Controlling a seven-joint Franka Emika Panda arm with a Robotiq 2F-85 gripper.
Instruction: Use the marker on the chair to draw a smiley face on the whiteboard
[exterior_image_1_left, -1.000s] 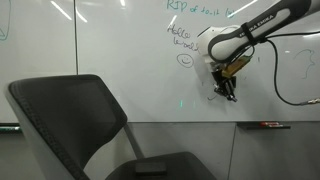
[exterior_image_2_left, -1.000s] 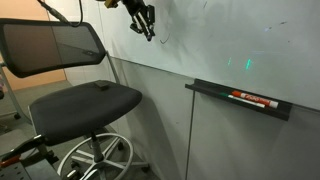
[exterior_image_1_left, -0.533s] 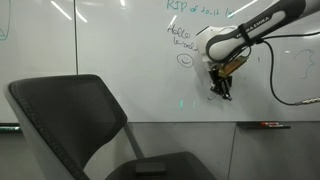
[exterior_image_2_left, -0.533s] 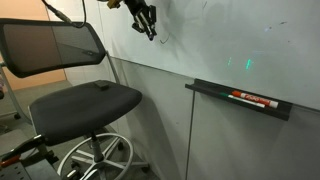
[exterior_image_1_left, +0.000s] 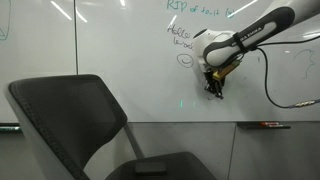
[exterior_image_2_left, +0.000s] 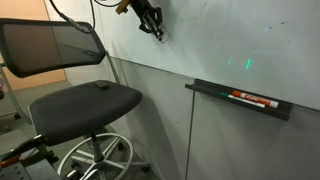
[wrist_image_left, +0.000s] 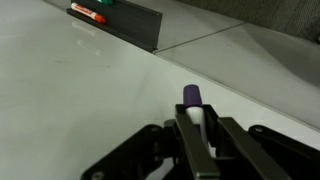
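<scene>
Pincer (wrist_image_left: 198, 130): closed on the marker (wrist_image_left: 192, 96), purple end projecting past the fingertips toward the whiteboard (exterior_image_1_left: 120, 60).

Location of marker: off the chair (exterior_image_1_left: 70, 120), held at the board just below and beside a small dark smiley (exterior_image_1_left: 184, 60).

Step in hand: judged to be the drawing stage, pickup done.

Next move calls for: light, steady tip contact on bare board, then a closed circle, two eyes and a mouth.

Unclear: whether the tip touches the surface; whether the purple end is nib or cap; any fresh stroke. Arm base cut off. Tray (exterior_image_2_left: 240, 98) contents are markers, one red and one green.
</scene>
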